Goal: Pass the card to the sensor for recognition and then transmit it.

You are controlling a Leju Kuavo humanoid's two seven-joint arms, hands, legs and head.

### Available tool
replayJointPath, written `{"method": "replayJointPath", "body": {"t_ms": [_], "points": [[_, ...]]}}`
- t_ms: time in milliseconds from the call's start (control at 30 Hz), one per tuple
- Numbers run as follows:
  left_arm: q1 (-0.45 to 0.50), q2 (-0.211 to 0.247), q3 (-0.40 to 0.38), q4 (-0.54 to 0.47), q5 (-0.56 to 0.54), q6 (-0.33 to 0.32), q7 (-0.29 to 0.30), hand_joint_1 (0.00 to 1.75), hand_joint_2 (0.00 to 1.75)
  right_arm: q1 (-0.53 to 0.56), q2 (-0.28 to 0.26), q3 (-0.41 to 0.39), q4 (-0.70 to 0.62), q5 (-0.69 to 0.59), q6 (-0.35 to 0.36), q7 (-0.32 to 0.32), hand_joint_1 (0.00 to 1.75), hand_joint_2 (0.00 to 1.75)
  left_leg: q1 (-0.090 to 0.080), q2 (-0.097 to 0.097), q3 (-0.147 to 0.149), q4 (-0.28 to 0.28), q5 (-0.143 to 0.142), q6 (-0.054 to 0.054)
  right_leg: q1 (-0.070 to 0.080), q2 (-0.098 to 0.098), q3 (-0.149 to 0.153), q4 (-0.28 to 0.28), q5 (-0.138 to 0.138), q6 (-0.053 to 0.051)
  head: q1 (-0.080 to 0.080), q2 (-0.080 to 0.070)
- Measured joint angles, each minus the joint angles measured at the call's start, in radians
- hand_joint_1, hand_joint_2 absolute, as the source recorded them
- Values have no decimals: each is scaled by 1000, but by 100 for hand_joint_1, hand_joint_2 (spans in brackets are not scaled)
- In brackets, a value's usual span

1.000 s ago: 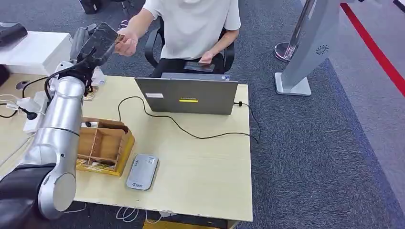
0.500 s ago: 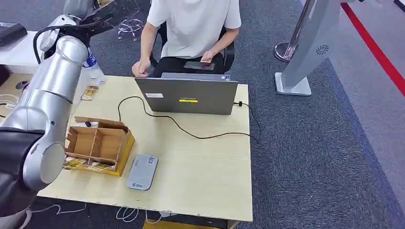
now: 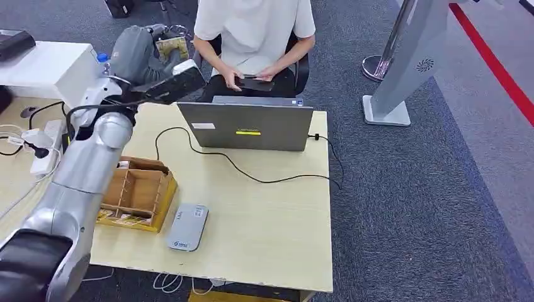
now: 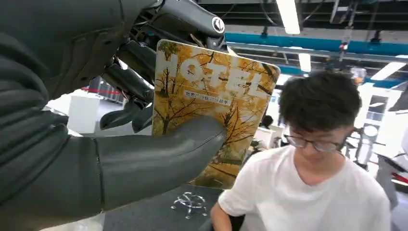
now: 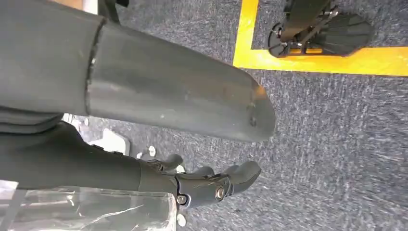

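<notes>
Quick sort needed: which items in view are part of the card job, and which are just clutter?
Job:
- card with "HOTEL" print, held by the left hand
- grey card reader on the table
- person seated behind the table

Lying about:
- laptop
- wooden organiser box
- black cable
- bottle with a blue cap

One card (image 4: 211,101), one laptop (image 3: 249,126), one wooden box (image 3: 135,192), one grey reader (image 3: 187,227), one table (image 3: 271,220), one person (image 3: 255,31), two robot hands (image 3: 140,50) (image 5: 211,185).
</notes>
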Motion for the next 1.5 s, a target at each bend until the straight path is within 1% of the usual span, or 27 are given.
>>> {"method": "replayJointPath", "body": {"t_ms": [100, 167, 267, 400, 500, 533, 567, 600, 667, 700, 767, 867, 1067, 1200, 1500], "points": [[115, 29, -22, -123, 10, 8, -21, 166, 175, 7, 0, -12, 0, -5, -5, -5, 0, 0, 0, 0, 0, 0, 0, 0, 0, 0, 0, 0, 0, 0, 0, 0], [180, 50, -38, -179, 11, 9, -27, 166, 175, 10, 0, -24, 0, -6, -8, -11, 0, 0, 0, 0, 0, 0, 0, 0, 0, 0, 0, 0, 0, 0, 0, 0], [252, 69, -53, -229, -1, 20, -42, 166, 175, 13, 0, -32, 0, -6, -10, -13, 0, 0, 0, 0, 0, 0, 0, 0, 0, 0, 0, 0, 0, 0, 0, 0], [339, 96, -67, -246, -36, 40, -59, 166, 175, 15, 0, -45, 0, -5, -10, -14, 0, 0, 0, 1, 1, 0, 0, 0, 0, 0, 0, 0, 0, 0, 0, 0], [377, 111, -73, -250, -46, 44, -63, 166, 175, 16, 0, -49, 0, -5, -11, -14, 0, 0, 0, 0, 0, 0, 0, 0, 0, 0, 0, 0, 0, 0, 0, 0], [388, 116, -73, -250, -64, 50, -62, 166, 175, 16, 0, -50, 0, -4, -13, -14, 0, 0, 0, 0, 0, 0, 0, 0, 0, 0, 0, 0, 0, 0, 0, 0], [404, 121, -73, -253, -92, 67, -56, 166, 175, 16, 0, -51, 0, -3, -15, -14, 0, 0, 0, 0, 1, 0, 0, 0, 0, 0, 0, 0, 0, 0, 0, 0], [432, 126, -73, -258, -133, 104, -48, 166, 175, 17, 1, -53, 0, -2, -18, -14, 0, 0, 0, 1, 1, -1, 0, 0, 0, 2, 0, 0, 0, 0, 0, 0], [482, 135, -73, -267, -199, 156, -33, 166, 175, 21, 3, -56, 0, 5, -20, -14, 0, 0, 0, 2, 1, -1, 0, 0, 0, 1, 0, 0, 0, 0, 0, 0], [506, 139, -73, -273, -229, 174, -25, 166, 175, 22, 4, -57, 0, 9, -21, -13, 0, 0, 0, 1, 0, -1, 0, 0, 0, 1, 0, 0, 0, 0, 0, 0], [549, 150, -73, -285, -275, 183, -8, 166, 175, 23, 5, -61, 0, 13, -21, -14, 0, 0, 0, 1, 0, -1, 0, 0, 0, 1, -1, 0, 0, 0, 0, 0], [593, 165, -73, -300, -329, 170, 10, 166, 175, 23, 6, -71, 0, 14, -24, -14, 0, 0, 0, 1, 0, -1, 0, 0, 0, 1, -1, 0, 0, 0, 0, 0], [644, 207, -79, -326, -375, 124, 10, 166, 175, 25, 9, -89, 0, 18, -24, -11, 0, 0, 0, 1, 0, -1, 0, 0, 0, 1, -1, 0, 0, 0, 0, 0], [657, 238, -97, -341, -373, 98, 6, 166, 175, 27, 12, -101, 0, 23, -24, -11, 0, 0, 0, 1, 0, -1, 0, 0, 0, 1, -1, 0, 0, 0, 0, 0], [664, 296, -149, -364, -337, 31, -23, 166, 175, 27, 13, -121, 0, 33, -24, -13, 0, 0, 0, 1, 0, -1, 0, 0, 0, 1, -1, 0, 0, 0, 0, 0]]}}
